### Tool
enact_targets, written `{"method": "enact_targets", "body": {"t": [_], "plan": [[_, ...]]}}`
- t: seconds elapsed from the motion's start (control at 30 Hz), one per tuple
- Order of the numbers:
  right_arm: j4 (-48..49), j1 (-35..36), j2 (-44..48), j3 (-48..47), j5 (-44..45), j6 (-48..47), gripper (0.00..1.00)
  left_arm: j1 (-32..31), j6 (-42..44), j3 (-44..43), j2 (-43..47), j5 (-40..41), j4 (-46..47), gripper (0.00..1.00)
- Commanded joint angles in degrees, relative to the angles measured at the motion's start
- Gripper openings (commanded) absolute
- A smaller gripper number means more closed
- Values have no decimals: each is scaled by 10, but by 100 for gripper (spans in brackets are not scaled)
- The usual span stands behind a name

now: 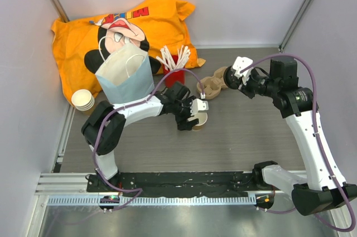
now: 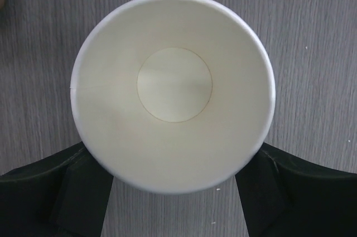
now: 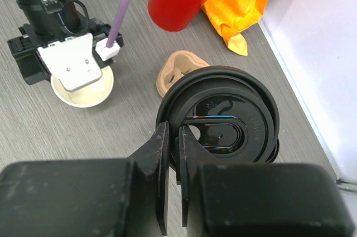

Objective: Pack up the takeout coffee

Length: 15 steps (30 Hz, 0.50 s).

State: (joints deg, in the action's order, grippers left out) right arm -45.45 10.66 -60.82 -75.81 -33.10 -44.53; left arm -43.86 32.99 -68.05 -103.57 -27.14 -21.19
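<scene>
A lidless brown paper cup [image 1: 199, 120], white and empty inside [image 2: 173, 92], stands on the table. My left gripper [image 1: 197, 116] is over it, and its black fingers [image 2: 83, 192] are tucked under the rim on both sides, closed against the cup [image 3: 83, 91]. My right gripper [image 3: 173, 136] is shut on the rim of a round black lid [image 3: 234, 120], held above the table near the brown pulp cup carrier [image 1: 213, 87]. A second black rim shows under the lid. No takeout coffee with its lid on is in view.
A pale blue paper bag [image 1: 125, 75] stands open at the back left, in front of an orange cartoon bag [image 1: 139, 22]. A red cup of white sticks [image 1: 175, 71] is beside it. Stacked lidless cups [image 1: 83, 100] sit at the left edge. Walls enclose three sides.
</scene>
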Motion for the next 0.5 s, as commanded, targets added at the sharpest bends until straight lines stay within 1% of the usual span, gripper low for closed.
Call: {"method": "enact_targets", "body": {"t": [0.0,0.13,0.17,0.2,0.27,0.3,0.37,0.47], "plan": [[25,-5,9,-1,1,10,1,-12,-23,-45,-15,-18,18,82],[26,-8,9,-2,6,13,1,-17,-41,-63,-26,-16,18,84],[26,-9,9,-2,9,13,1,-17,-43,-64,-25,-1,17,85],[26,-9,9,-2,15,13,1,-16,-40,-65,-23,8,12,89],[26,-9,11,-2,21,11,1,-13,-29,-56,-5,23,1,92],[26,-9,12,-3,25,10,1,-6,-28,-42,5,30,2,96],[19,-9,10,-6,29,6,1,3,-32,-24,42,26,6,100],[13,-10,1,-9,30,4,1,18,-46,9,93,21,12,100]]}}
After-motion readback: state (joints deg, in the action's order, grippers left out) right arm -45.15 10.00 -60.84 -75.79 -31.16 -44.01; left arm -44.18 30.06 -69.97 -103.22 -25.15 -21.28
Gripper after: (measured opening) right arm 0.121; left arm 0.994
